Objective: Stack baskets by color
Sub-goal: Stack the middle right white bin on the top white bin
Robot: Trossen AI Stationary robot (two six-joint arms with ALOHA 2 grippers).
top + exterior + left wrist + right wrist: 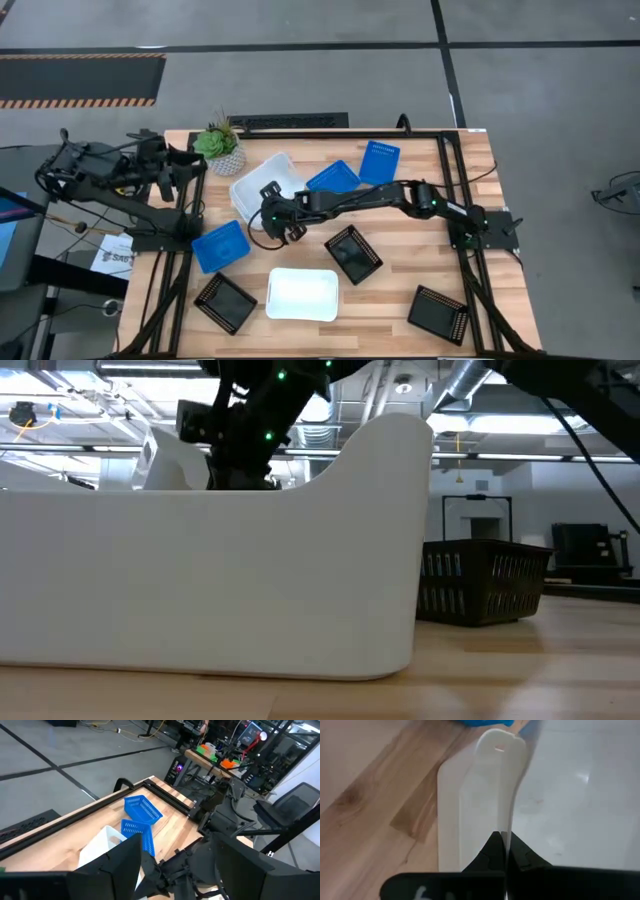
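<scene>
My right gripper [272, 205] reaches across the table and is shut on a white basket [262, 178] at the far middle, beside the potted plant [220, 146]. A second white basket [302, 293] lies near the front edge and fills the low view [200, 580]. Three blue baskets [220, 245] [333, 177] [379, 160] and three black ones [225, 302] [352, 253] [438, 312] lie singly on the table. My left gripper [175, 870] is open and drawn back over the table's far left corner, holding nothing. My right gripper pinches the white basket's thin upright side wall at its top edge [507, 827], one finger inside the basket and one outside. The fingers slant down from the table's right side, along the wall toward its handle end [500, 750]. Whether the basket is lifted I cannot tell.
The plant stands at the far left of the table, close to the held basket. Black frame rails [445, 190] run along the table's left, right and far sides. Bare wood [400, 290] shows between the near baskets.
</scene>
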